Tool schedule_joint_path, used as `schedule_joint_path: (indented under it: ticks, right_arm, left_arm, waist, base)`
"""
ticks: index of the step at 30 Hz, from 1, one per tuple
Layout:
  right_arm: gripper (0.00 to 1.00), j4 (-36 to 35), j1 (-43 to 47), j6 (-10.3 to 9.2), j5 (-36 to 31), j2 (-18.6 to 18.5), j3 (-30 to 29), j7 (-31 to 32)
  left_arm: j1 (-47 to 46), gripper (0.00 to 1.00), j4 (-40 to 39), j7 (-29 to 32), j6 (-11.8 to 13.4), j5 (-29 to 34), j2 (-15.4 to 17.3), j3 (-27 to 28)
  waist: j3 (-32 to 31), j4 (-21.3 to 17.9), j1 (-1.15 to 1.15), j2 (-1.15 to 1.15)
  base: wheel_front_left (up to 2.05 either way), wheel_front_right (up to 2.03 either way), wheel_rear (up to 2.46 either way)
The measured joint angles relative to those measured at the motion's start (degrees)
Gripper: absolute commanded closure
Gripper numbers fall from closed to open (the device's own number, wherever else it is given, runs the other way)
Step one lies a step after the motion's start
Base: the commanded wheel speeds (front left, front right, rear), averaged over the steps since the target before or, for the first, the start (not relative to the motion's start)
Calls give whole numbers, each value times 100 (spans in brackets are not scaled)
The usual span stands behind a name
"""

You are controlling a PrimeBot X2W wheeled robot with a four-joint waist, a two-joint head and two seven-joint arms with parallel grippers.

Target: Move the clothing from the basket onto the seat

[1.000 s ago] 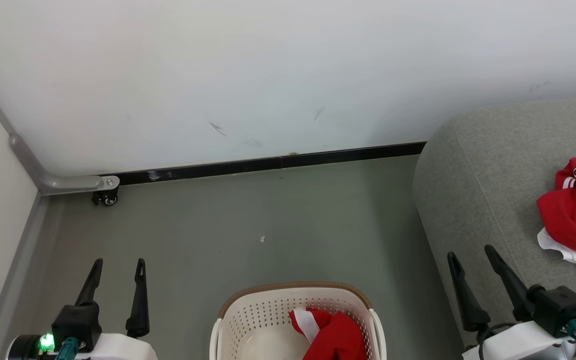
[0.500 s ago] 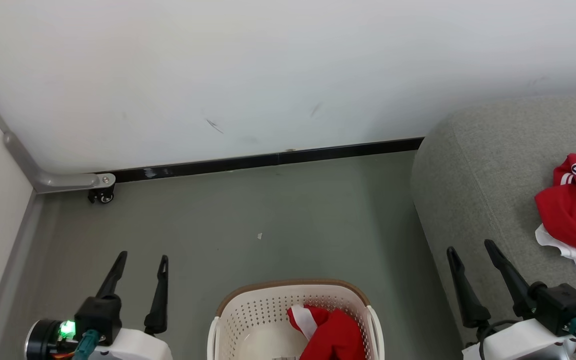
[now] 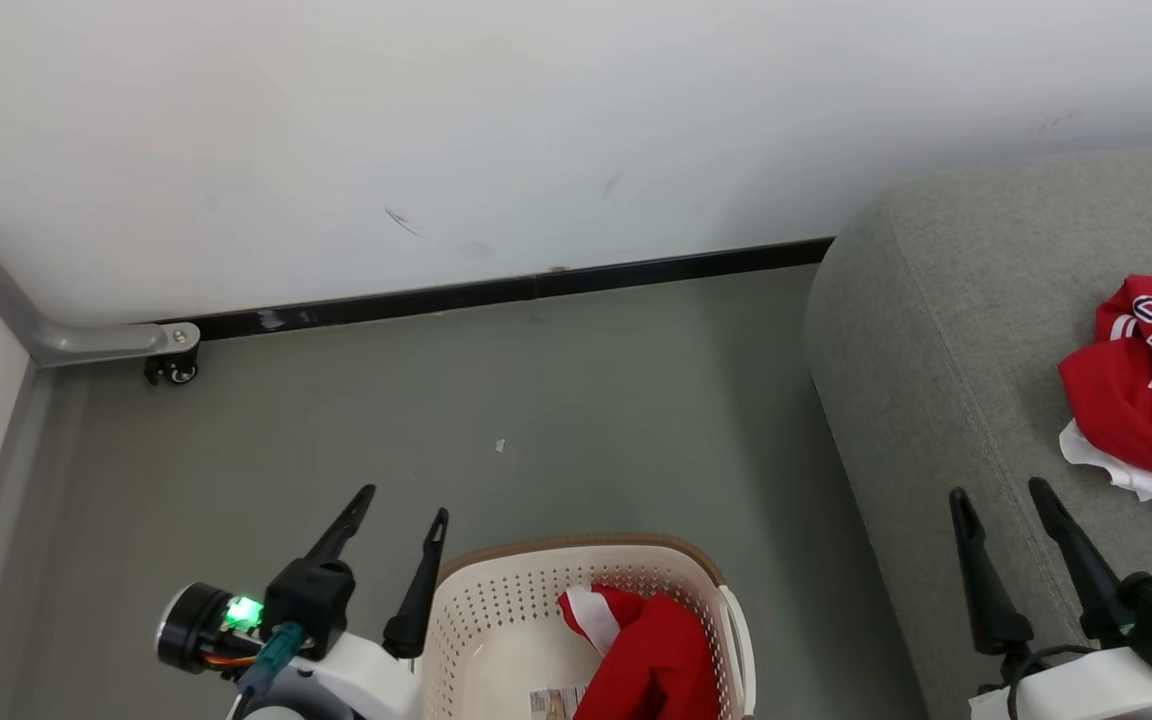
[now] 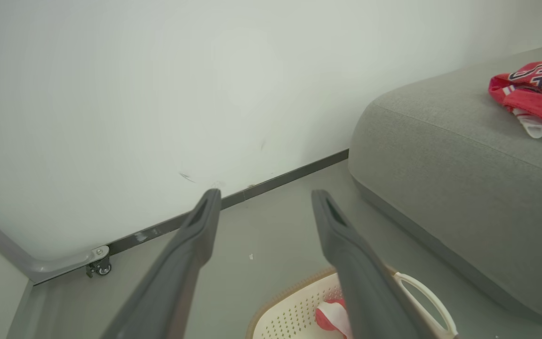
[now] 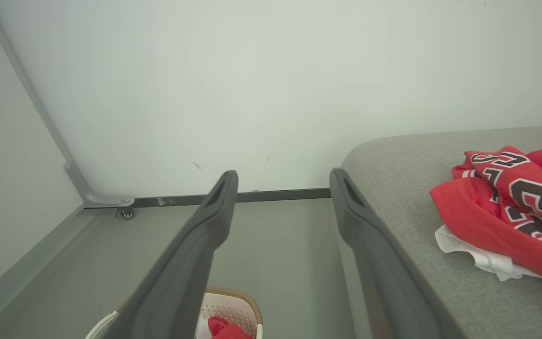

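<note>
Grey-green floor meets a white wall at a black baseboard in the head view. The laundry basket stands on the floor at the bottom edge, near the sofa seat cushion on the robot's right, which keeps source and destination close. One red jersey lies crumpled against the basket's right wall, so the transfer is judged incomplete. A numbered red jersey, with white fabric under it, lies on the cushion top. The left end effector hovers just beside the basket's left rim, fingers apart and empty, angled toward the basket; it is judged to be the arm staged for the next pick. The right end effector hangs over the cushion's near side, fingers apart and holding nothing. In the left wrist view, the left end effector points mostly at the wall, with the basket and its red jersey low beneath the right finger. The wrist would need to pitch down before the fingers could enter. In the right wrist view, the right end effector is spread and empty. The numbered red jersey lies beside it on the cushion, and the basket sits far below.
</note>
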Motion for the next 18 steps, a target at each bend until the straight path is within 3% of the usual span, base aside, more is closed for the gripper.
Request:
schedule_joint_path:
  ticks: [10,18]
  right_arm:
    - [0,-266,97,0,-3,7,-331,0]
    - [0,-559,109,0,10,15,-350,0]
  left_arm:
    - [-437,0,464,193,-367,160,-358,-614]
    - [-630,0,914,246,-469,303,-420,-838]
  waist:
    - [335,-150,0,0]
    - [692,-291,0,0]
  base:
    - [0,0,0]
    - [0,0,0]
